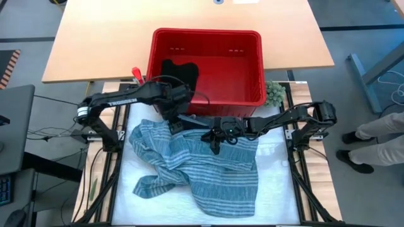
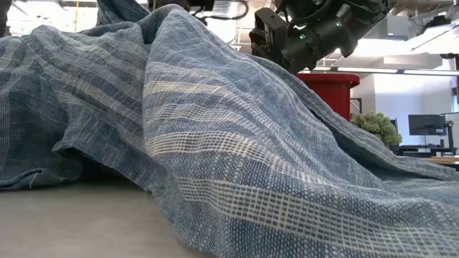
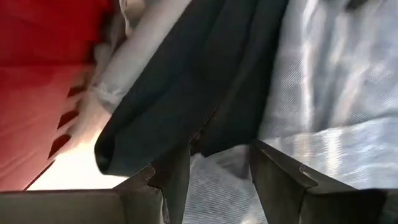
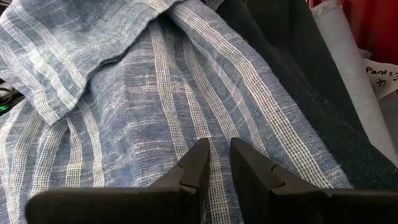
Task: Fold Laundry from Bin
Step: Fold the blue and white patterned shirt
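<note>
My right gripper pinches the striped shirt; my left gripper, jaws apart, straddles a dark garment near the red bin. The cloth looks soft, light and limp. Take hold at hems.

My workspace, seen from above and across the room

A pale wooden table stands ahead of me on grey floor; a person's legs wait at my right, a dark desk at my left. Beyond, a bright white room with a monitor and a green plant.
</note>
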Controlling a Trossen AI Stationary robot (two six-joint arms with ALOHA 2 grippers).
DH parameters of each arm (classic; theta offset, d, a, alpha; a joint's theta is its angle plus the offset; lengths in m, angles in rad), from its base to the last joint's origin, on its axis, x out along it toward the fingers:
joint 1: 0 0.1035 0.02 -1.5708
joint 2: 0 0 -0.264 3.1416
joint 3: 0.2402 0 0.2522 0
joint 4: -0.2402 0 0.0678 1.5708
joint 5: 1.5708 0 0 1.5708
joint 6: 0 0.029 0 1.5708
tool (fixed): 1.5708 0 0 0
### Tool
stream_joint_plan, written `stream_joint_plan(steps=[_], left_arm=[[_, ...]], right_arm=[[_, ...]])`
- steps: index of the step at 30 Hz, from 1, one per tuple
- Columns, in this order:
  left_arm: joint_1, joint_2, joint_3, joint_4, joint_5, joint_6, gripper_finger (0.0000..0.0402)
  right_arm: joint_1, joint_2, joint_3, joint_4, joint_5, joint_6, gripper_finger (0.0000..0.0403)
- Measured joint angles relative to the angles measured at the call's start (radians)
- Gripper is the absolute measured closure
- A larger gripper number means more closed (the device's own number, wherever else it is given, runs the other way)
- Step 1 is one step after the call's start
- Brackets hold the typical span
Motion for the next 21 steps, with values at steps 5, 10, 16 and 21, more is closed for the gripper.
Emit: stream_joint_plan(steps=[5,10,16,21], left_arm=[[0.012,0.045,0.000,-0.074,-0.027,0.050,0.0250],[0.015,0.048,0.000,-0.140,-0.008,0.066,0.0251],[0.022,0.048,0.001,-0.212,0.035,0.056,0.0327],[0.020,0.011,0.030,-0.251,-0.031,0.045,0.0395]], right_arm=[[0.000,0.000,0.000,0.000,0.000,-0.005,0.0312],[0.000,0.000,0.000,0.000,0.000,-0.011,0.0312],[0.000,0.000,0.000,-0.001,0.000,-0.032,0.0312],[0.000,0.000,0.000,-0.005,0.000,-0.034,0.0312]])
